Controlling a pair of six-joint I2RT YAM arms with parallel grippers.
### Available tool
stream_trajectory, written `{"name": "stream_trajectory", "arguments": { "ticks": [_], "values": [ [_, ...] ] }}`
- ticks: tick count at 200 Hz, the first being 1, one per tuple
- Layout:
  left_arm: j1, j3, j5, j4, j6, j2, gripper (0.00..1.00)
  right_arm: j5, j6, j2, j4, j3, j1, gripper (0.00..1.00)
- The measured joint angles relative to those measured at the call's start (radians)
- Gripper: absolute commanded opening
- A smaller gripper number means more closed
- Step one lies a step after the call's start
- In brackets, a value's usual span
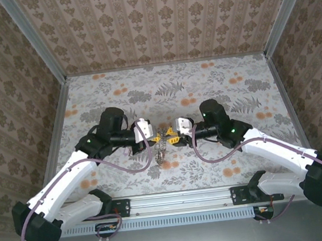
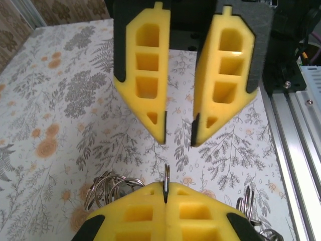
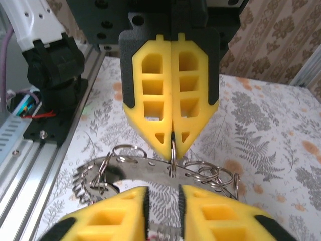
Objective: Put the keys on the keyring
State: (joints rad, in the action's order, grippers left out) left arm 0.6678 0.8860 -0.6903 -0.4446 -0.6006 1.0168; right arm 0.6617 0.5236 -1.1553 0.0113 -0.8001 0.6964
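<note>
The keyring (image 3: pixel 145 168) is a flat grey metal band with small holes, and several thin wire split rings (image 3: pixel 210 175) are threaded through it. It hangs between the two grippers above the table (image 1: pixel 160 152). My left gripper (image 3: pixel 172 139) is shut on one small split ring that passes through a hole in the band; in its own view that ring stands edge-on between the fingertips (image 2: pixel 166 193). My right gripper (image 3: pixel 163 196) faces it, open, with its fingertips close to that ring. I cannot make out the keys among the hanging metal.
Floral cloth covers the table (image 1: pixel 203 87), with patterned walls on three sides. An aluminium rail (image 1: pixel 181 202) runs along the near edge. More split rings (image 2: pixel 108 186) dangle beside the left fingers.
</note>
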Motion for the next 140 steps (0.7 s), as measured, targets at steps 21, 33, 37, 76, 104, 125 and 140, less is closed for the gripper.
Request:
{"name": "stream_trajectory", "arguments": {
  "ticks": [21,33,37,76,104,125,140],
  "values": [
    [0.012,0.006,0.011,-0.014,-0.003,0.016,0.0,-0.012,0.01,-0.018,-0.025,-0.013,0.012,0.3],
    [0.016,0.006,0.011,-0.022,-0.003,0.023,0.0,-0.021,0.01,-0.034,-0.032,-0.023,0.022,0.3],
    [0.018,0.007,0.011,-0.025,-0.003,0.025,0.0,-0.024,0.01,-0.038,-0.032,-0.025,0.024,0.3],
    [0.021,0.022,0.012,-0.038,-0.002,0.048,0.0,-0.048,0.006,-0.07,-0.039,-0.042,0.048,0.08],
    [0.019,0.023,0.015,-0.046,-0.001,0.048,0.0,-0.068,0.006,-0.079,-0.045,-0.053,0.049,0.0],
    [0.017,0.023,0.014,-0.043,0.005,0.048,0.39,-0.079,0.001,-0.079,-0.038,-0.053,0.051,0.0],
    [0.004,0.022,0.0,-0.027,0.01,0.037,0.77,-0.088,-0.01,-0.074,-0.003,-0.034,0.055,0.0]
  ]
}}
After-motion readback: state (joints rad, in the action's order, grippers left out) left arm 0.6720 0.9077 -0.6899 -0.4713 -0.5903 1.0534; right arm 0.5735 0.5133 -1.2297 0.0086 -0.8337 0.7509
